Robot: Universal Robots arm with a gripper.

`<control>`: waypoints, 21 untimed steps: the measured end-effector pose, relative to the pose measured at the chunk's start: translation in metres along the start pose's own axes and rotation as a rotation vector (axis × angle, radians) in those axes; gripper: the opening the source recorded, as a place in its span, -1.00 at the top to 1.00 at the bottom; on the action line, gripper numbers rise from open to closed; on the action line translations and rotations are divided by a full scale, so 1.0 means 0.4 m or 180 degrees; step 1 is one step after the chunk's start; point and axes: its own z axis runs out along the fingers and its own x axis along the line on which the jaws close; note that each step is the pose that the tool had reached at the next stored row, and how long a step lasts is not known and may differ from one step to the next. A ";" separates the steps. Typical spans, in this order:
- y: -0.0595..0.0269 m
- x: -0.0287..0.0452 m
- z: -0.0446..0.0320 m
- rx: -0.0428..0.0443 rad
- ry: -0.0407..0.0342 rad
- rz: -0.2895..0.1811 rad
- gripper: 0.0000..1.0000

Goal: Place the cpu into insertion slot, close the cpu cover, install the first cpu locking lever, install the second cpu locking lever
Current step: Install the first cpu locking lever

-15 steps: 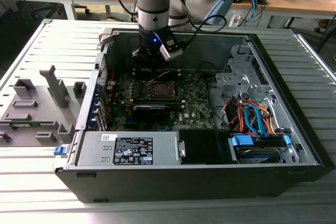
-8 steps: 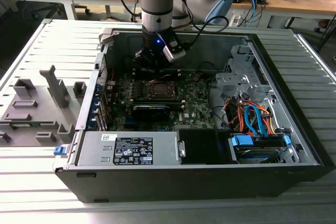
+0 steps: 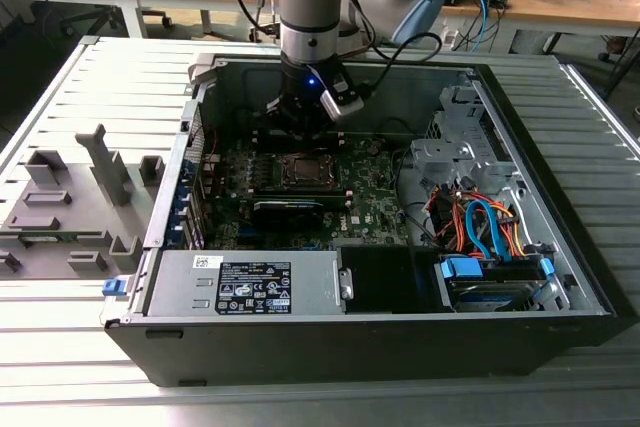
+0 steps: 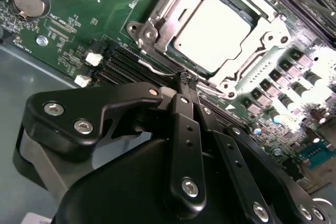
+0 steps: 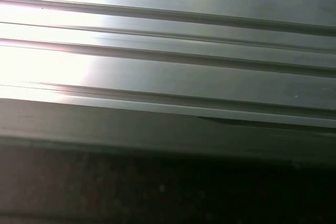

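Cpu [image 4: 216, 32] is seated in the insertion slot [image 4: 185, 62], silver top facing up, so step 1 looks done. Cpu cover [image 4: 251, 62] appears down: metal frame lies flat round the chip w/ the cut-out centre showing the lid. Step 2 prob done too, as a judgement.

Claw [image 4: 187, 79] sits just beside the socket's near edge in the second wrist view, fingers [image 4: 186, 129] pinched together, narrow, tips at a thin wire-like part along the frame edge. Can't tell if that's a locking lever or whether it's actually gripped. Neither lever can be confirmed latched, so steps 3–4 read as still open.

Exterior view: arm reaches down into the open pc case [image 3: 520, 297] on the worktop [image 3: 60, 347], claw [image 3: 300, 119] over the green board [image 3: 370, 197] at the socket [image 3: 304, 169].
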 end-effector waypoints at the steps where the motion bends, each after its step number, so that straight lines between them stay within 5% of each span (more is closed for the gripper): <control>1: 0.000 -0.002 0.001 0.0000 0.0000 0.0000 0.79; 13: -0.003 -0.029 0.013 0.0000 0.0000 0.0000 0.79; 21: -0.014 -0.029 0.015 0.0000 0.0000 0.0000 0.79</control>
